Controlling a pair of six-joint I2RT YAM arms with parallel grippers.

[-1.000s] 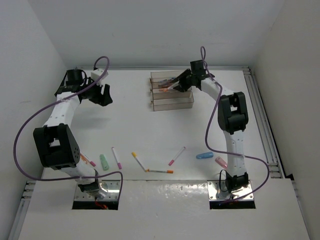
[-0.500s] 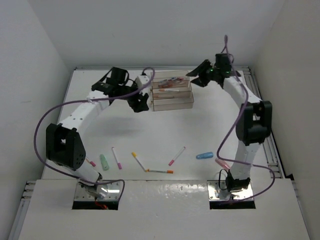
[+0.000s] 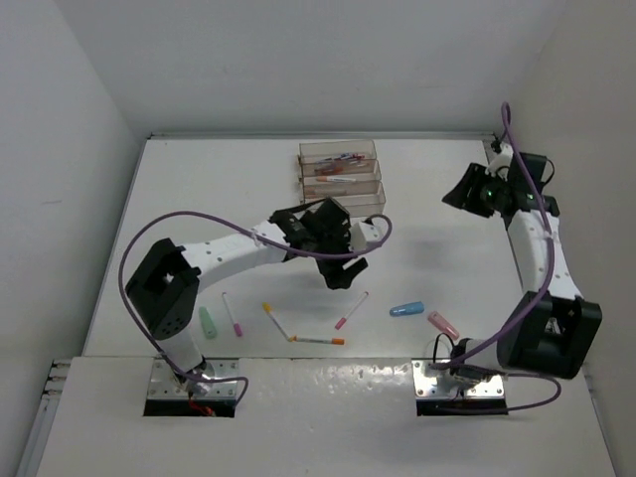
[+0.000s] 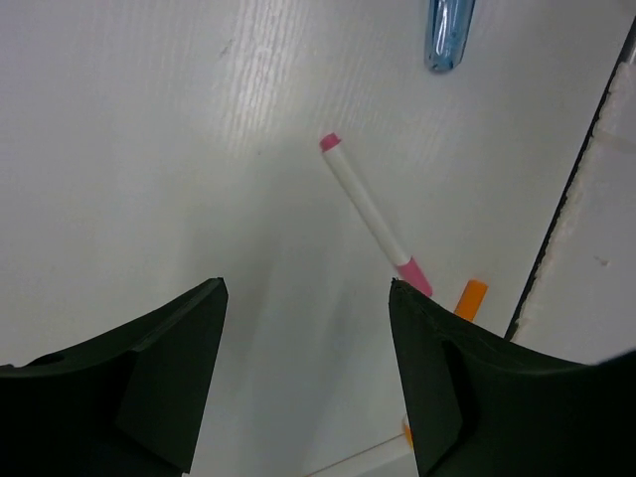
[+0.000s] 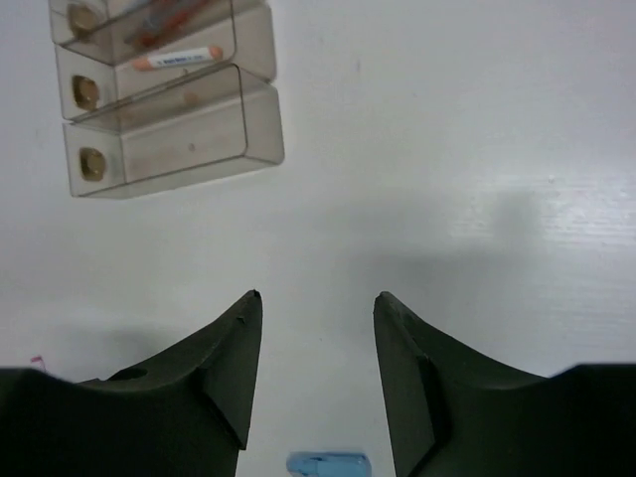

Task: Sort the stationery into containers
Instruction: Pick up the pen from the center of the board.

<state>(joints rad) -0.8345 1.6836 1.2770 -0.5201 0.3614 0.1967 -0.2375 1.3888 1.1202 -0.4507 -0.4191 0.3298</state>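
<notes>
Three clear trays [image 3: 341, 179] stand at the back centre; the two far ones hold pens. They also show in the right wrist view [image 5: 169, 109]. My left gripper [image 3: 339, 274] is open and empty, just above a white pen with pink ends [image 3: 351, 309], which lies ahead of its fingers in the left wrist view [image 4: 373, 214]. My right gripper [image 3: 460, 194] is open and empty at the right, away from the trays. On the near table lie a blue piece [image 3: 406, 308], a pink piece [image 3: 443, 324], an orange-capped pen [image 3: 318, 340], a yellow-capped pen [image 3: 275, 320], a pink-capped pen [image 3: 231, 313] and a green piece [image 3: 207, 321].
The blue piece also shows in the left wrist view [image 4: 449, 30] and below the right gripper's [image 5: 316, 295] fingers [image 5: 326, 464]. The raised metal base plate's edge [image 3: 328, 360] runs along the near side. White walls close in the table on three sides.
My left arm swung from left of the trays to the middle over the pen with pink ends. My right arm drew back from the trays to the right side.
</notes>
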